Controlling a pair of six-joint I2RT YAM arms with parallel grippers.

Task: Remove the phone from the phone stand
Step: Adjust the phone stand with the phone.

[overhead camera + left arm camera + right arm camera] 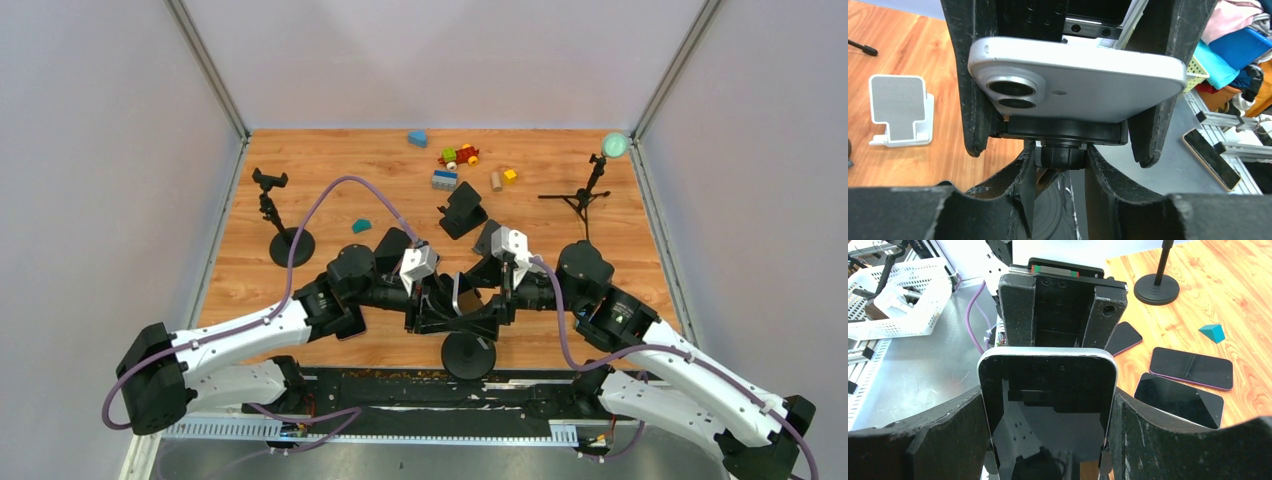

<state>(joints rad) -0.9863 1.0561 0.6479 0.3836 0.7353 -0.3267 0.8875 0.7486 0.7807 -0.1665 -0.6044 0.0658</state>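
Note:
A silver phone (1088,70) with a dual camera sits on a black phone stand (468,355) with a round base, near the table's front edge. My left gripper (1061,156) is shut on the stand's neck (1063,150) just under the phone's mount. My right gripper (1048,412) is shut on the phone (1048,385), one finger on each long side, its dark screen facing that camera. In the top view both grippers meet at the phone (457,295), the left gripper (435,300) from the left and the right gripper (490,295) from the right.
Three dark phones (1190,367) lie flat on the wood to the left of the stand. A white stand (900,110), a black stand (462,210), a pole stand (290,245), a tripod (585,195), a teal block (361,226) and toy blocks (460,155) are around.

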